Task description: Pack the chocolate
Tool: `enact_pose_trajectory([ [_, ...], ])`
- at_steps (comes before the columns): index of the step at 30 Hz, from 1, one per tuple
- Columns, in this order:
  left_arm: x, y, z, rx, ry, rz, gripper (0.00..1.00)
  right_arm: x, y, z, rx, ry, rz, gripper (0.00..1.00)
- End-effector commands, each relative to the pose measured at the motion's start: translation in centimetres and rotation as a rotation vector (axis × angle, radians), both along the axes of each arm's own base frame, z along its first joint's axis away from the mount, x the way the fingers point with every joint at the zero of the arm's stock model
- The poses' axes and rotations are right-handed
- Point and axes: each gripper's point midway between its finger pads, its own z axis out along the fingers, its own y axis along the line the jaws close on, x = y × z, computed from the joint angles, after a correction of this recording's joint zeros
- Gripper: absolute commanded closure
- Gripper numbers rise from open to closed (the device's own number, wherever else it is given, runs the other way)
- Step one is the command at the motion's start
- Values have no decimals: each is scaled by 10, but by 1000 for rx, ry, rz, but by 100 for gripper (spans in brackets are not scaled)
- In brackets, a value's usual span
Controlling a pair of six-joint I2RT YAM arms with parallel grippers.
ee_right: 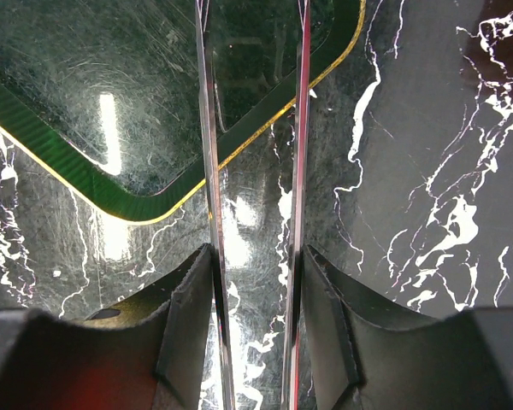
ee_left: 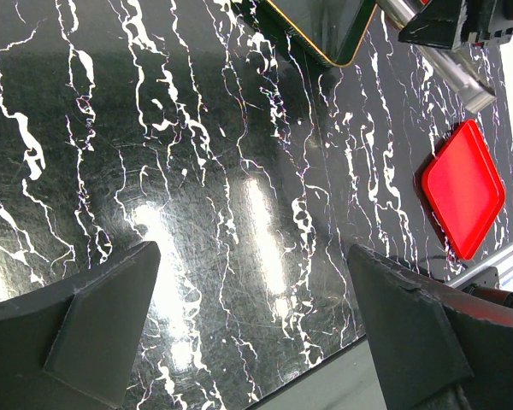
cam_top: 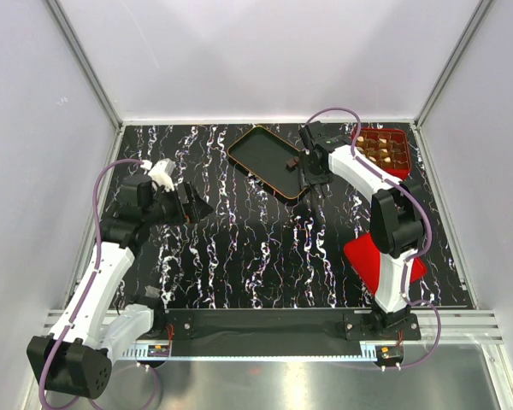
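Observation:
Several brown and cream chocolates sit in the cells of the red gridded box at the back right. One dark chocolate lies in the black orange-rimmed tray. My right gripper is shut on metal tongs. Their two blades reach across the tray's rim, and their tips run out of the wrist view. My left gripper is open and empty above the bare marble table at the left.
The flat red lid lies at the front right beside the right arm's base; it also shows in the left wrist view. The tray's near corner shows there too. The table's front edge shows at the bottom of the left wrist view.

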Motion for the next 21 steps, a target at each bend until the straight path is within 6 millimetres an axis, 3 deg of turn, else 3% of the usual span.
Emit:
enact_pose_trajectory([
  [1,6,2,11,7,-62,2,1,15,11,16,24,-76,12,50],
  [12,5,2,11,6,-63,2,1,9,17,29,71,-73,29,57],
  [21,5,2,11,8,-62,3,1,4,19,65,110,-121,52,61],
])
